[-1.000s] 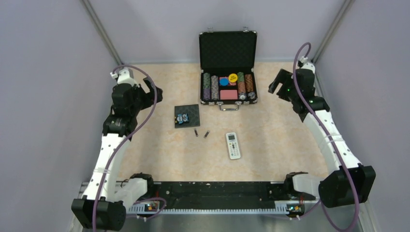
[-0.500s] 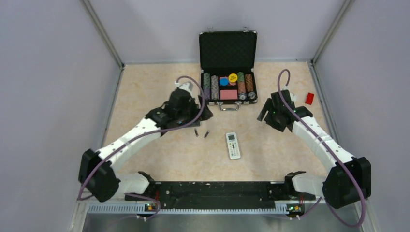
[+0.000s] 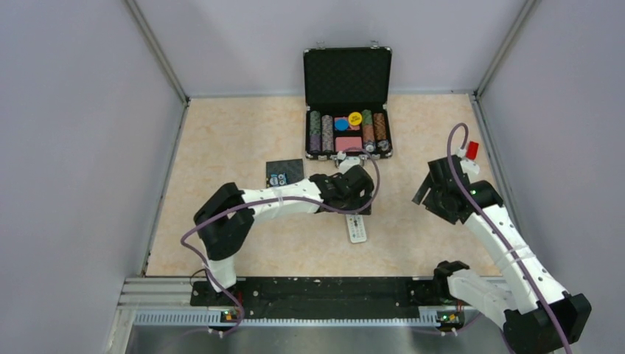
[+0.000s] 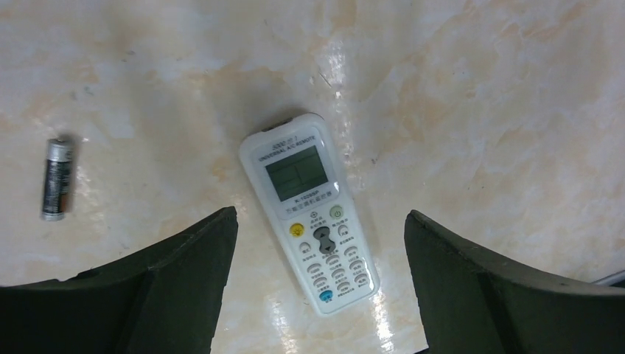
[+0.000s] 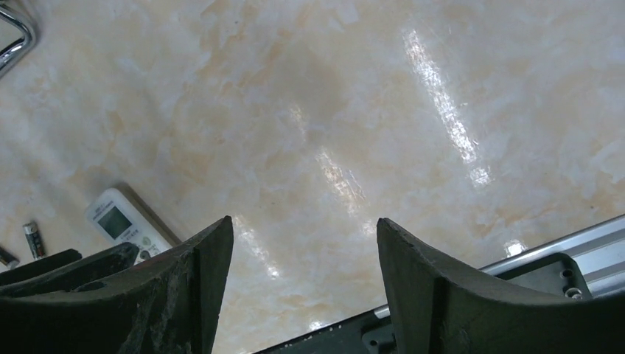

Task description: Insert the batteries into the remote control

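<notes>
The white remote control (image 4: 309,210) lies face up on the marble table, screen end away from me; it also shows in the top view (image 3: 357,230) and the right wrist view (image 5: 121,221). My left gripper (image 4: 320,215) is open and empty, hovering above the remote with its jaws either side of the button end; in the top view (image 3: 357,206) it covers the remote's screen end. One battery (image 4: 57,179) lies left of the remote. Two batteries (image 5: 32,240) show at the right wrist view's left edge. My right gripper (image 5: 304,223) is open and empty over bare table, right of the remote (image 3: 426,195).
An open black case of poker chips (image 3: 348,133) stands behind the remote. A black square pad (image 3: 284,173) lies at the left. A small red object (image 3: 472,150) sits near the right wall. The black base rail (image 3: 324,291) runs along the near edge.
My left arm has swung right, from over the pad and batteries to above the remote. My right gripper has moved nearer and slightly right, away from the case.
</notes>
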